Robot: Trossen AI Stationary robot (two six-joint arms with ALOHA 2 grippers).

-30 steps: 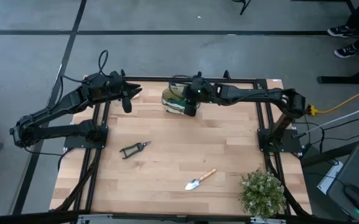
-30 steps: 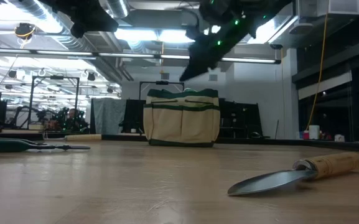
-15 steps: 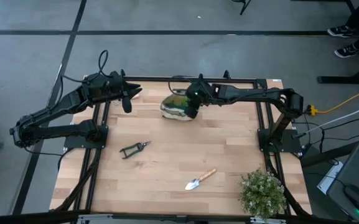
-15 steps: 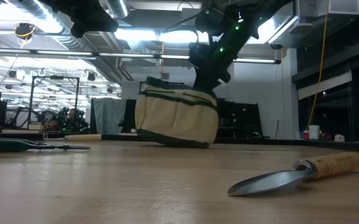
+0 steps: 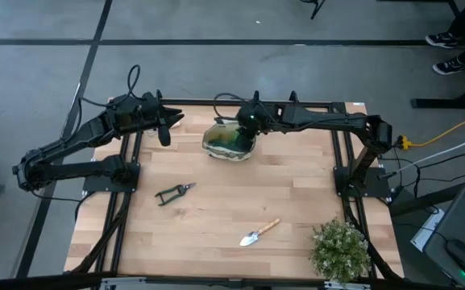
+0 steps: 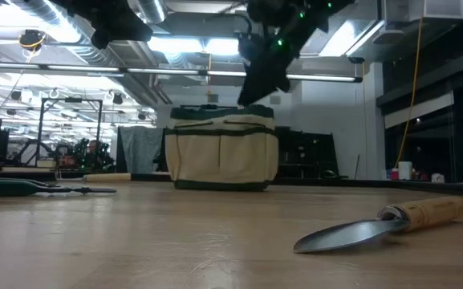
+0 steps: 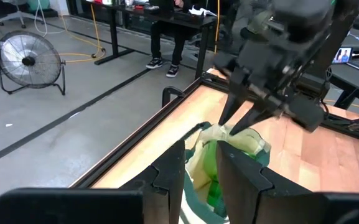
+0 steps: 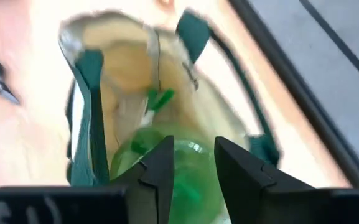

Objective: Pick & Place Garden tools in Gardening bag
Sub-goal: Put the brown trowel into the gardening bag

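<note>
The cream gardening bag [image 5: 230, 142] with green trim stands upright on its base at the table's far middle; it also shows in the low view [image 6: 221, 151]. The green spray bottle [image 8: 167, 163] lies inside it. My right gripper [image 5: 252, 122] hangs open just above the bag's far right rim, clear of it in the low view [image 6: 255, 90]. My left gripper [image 5: 164, 130] waits open at the far left. The black pruning shears [image 5: 174, 192] and the trowel [image 5: 259, 232] lie flat on the table.
A bushy potted plant [image 5: 341, 249] stands at the near right corner. A pale wooden handle [image 6: 101, 177] lies at the far left. Black frame rails [image 5: 127, 185] run along both sides of the table. Bare wood lies between the bag and the trowel.
My right gripper went down to the bag's rim, then rose above it again. The bag tipped toward the table's left and now stands upright, a little nearer and farther left than before.
</note>
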